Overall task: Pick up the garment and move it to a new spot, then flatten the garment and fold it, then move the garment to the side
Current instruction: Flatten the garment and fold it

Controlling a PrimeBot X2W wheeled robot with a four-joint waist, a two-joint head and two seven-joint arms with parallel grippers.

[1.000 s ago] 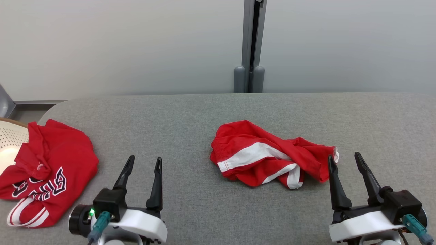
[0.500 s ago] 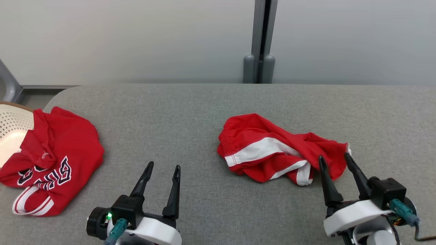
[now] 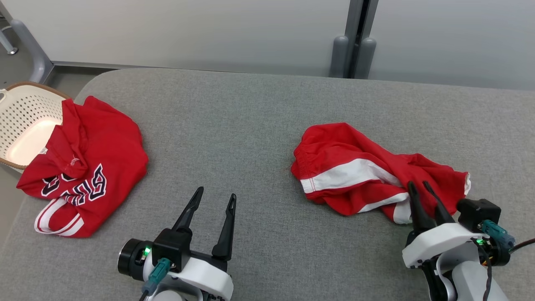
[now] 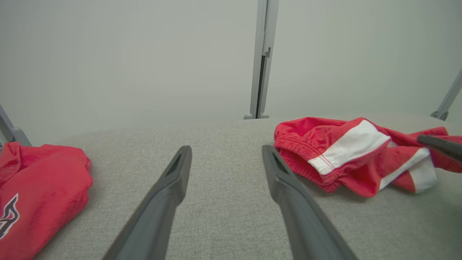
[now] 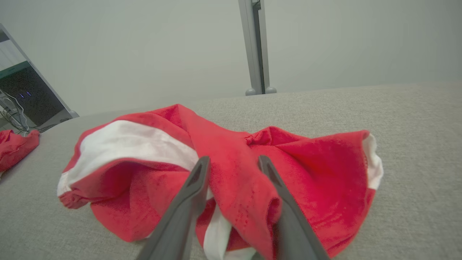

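right gripper (image 3: 419,184) is down on the red shorts (image 3: 355,167), which sit crumpled right of centre on the worktop (image 3: 234,125). its two fingers stand either side of a raised fold near the white-trimmed leg end, set narrower than the left's, but i honestly can't tell if they've bitten the cloth or are just straddling it. if it's my call, i'd pinch that whole ridge, not just the top layer, then lift straight up so the rest peels off clean instead of dragging. left gripper (image 3: 216,192) is spread wide, holding nothing, over bare worktop by the near edge. surface is grey woven fabric, probably a bit grabby. a red jersey (image 3: 92,159) lies at the left edge, lapping onto a perforated laundry basket (image 3: 21,104). plain pale wall panels (image 3: 188,29) behind, with a grey post (image 3: 355,37) between them.
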